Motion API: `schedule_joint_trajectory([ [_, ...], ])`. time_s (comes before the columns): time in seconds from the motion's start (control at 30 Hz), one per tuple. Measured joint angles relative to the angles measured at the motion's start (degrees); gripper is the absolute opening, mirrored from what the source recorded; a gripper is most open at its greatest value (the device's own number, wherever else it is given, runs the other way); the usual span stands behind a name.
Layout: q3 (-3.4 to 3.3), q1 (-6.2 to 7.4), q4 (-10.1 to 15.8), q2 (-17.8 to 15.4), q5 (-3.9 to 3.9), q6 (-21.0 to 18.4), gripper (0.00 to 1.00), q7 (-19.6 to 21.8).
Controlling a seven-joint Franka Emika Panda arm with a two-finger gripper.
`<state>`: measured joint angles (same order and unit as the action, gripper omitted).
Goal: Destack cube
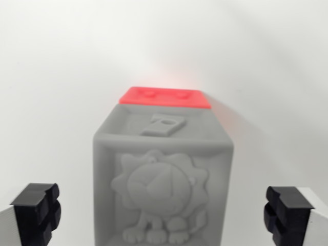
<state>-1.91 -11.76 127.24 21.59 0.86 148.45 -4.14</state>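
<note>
one cube (163,189) stands between the hand's (163,215) spread fingers (37,212); a second cube (165,97) sits directly behind it.

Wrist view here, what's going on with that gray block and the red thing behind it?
A robot arm's gripper sits open around a gray cube, one black fingertip on each side and neither touching it. The cube's near face shows a raised lion and its top a raised number. A red cube shows just past the gray one's top edge; from this angle it is unclear how the two are stacked. Nothing is gripped yet, so the destacking has not visibly begun.
</note>
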Motion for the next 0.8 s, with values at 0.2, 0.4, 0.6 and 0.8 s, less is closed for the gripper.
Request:
schedule_joint_trajectory([
  [0.2, 0.12, -0.11, -0.11, 2.17, 0.08, 2.09, 1.0, -0.08],
  [0.4, 0.26, -0.23, -0.32, 3.7, 0.1, 3.41, 1.0, -0.1],
  [0.6, 0.31, -0.25, -0.39, 4.4, 0.1, 4.06, 1.0, -0.1],
  [0.8, 0.32, -0.26, -0.42, 4.47, 0.11, 4.18, 0.0, -0.1],
])
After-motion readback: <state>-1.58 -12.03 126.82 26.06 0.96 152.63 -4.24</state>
